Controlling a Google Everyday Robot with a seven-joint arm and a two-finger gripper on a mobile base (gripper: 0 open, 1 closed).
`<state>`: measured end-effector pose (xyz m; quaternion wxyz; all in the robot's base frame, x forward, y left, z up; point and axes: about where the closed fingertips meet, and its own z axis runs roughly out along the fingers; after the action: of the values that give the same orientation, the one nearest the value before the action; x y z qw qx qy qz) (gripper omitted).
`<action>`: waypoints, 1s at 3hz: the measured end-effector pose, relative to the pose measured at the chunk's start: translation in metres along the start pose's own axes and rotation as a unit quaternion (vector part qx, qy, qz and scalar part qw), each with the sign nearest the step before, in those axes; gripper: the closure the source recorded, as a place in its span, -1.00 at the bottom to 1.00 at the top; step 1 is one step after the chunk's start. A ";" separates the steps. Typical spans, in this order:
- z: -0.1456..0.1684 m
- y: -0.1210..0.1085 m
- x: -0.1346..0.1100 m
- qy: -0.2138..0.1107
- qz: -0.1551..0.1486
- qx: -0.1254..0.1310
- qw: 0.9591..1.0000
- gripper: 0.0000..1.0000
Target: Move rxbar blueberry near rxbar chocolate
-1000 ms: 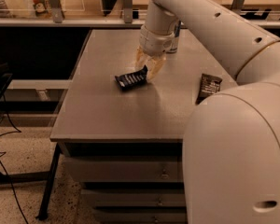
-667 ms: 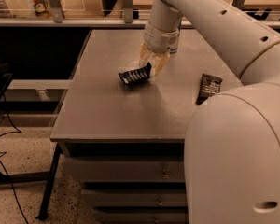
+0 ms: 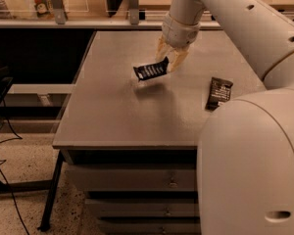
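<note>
The rxbar blueberry (image 3: 150, 70), a dark bar with white lettering lines, hangs tilted a little above the grey table (image 3: 117, 111), casting a shadow below. My gripper (image 3: 168, 60) is shut on its right end, the cream fingers (image 3: 177, 59) pointing down from the white arm. The rxbar chocolate (image 3: 219, 92), a black-brown bar with white text, lies flat on the table's right side, partly behind my arm's large white housing. The held bar is to the left of it, well apart.
A shelf rail (image 3: 88, 22) with metal posts and bottles runs along the table's back edge. Drawers (image 3: 137, 180) sit under the tabletop. My arm's white housing (image 3: 255, 165) fills the right foreground. Cables lie on the floor at the left.
The gripper has lifted the blueberry bar off the table and carried it slightly up and to the right; the chocolate bar has not moved.
</note>
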<state>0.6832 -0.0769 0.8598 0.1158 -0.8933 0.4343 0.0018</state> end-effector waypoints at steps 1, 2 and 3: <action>-0.010 0.007 0.015 0.001 0.017 0.013 1.000 1.00; -0.020 0.018 0.028 0.003 0.032 0.022 0.999 1.00; -0.028 0.028 0.037 0.004 0.042 0.028 0.999 1.00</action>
<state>0.6817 -0.1276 0.8773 0.1390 -0.8708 0.4715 -0.0087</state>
